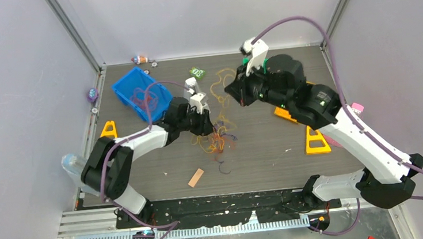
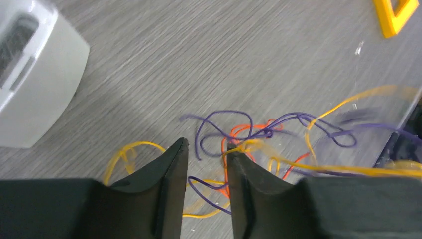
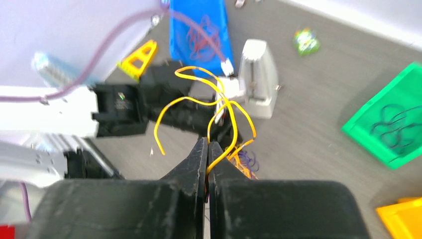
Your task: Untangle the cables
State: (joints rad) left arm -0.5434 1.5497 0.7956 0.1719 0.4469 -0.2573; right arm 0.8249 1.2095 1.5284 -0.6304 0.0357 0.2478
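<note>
The left wrist view shows the left gripper [image 2: 206,147] with its jaws parted just above the cables [image 2: 249,134] — purple, orange and yellow strands tangled on the table [image 2: 174,59]. Only in the right wrist view do we see the right gripper [image 3: 207,144] clamped on a yellow cable [image 3: 226,107] that loops up from its tips. The top view alone places the tangle mid-table, between the two arms.

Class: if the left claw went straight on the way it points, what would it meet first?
Most likely the tangled cables, whose purple and orange strands lie just ahead of the open left claw; depth is unclear.
</note>
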